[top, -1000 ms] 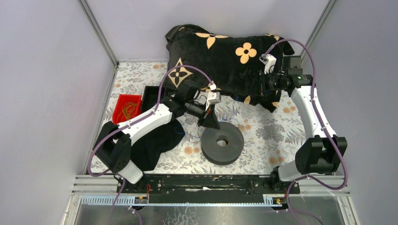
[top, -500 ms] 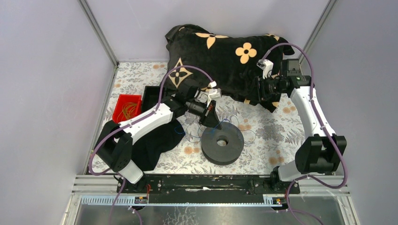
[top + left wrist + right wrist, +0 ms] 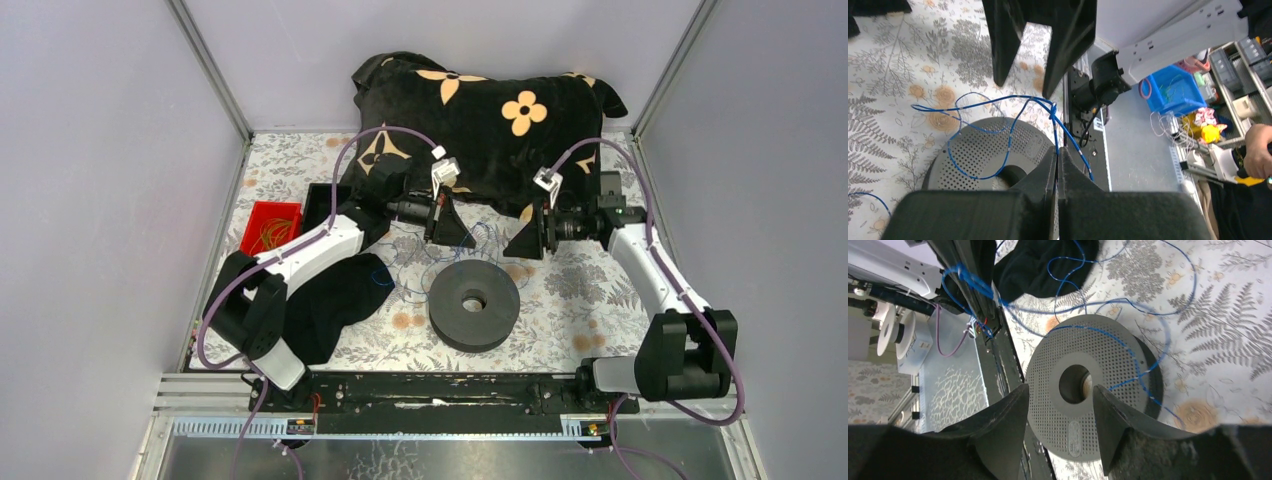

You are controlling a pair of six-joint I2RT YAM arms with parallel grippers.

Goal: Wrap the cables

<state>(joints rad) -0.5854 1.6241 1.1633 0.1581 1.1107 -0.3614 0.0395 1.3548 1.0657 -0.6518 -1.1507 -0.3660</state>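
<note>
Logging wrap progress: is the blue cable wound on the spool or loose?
Loose: the blue cable drapes in slack loops over the spool and onto the tablecloth, one strand pinched in the left gripper.

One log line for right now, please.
left gripper: shut on cable | right gripper: open, empty, aimed at spool | cable: loose across spool, not wound

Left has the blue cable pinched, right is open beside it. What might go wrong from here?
1. The cables bunch into a knot just ahead of the left gripper; pulling may tighten it.
2. Loose loops lie across the face of the spool, so the open right gripper may catch the wrong strand.
3. One loop lies over the black cloth and may snag on it or drag it.
</note>
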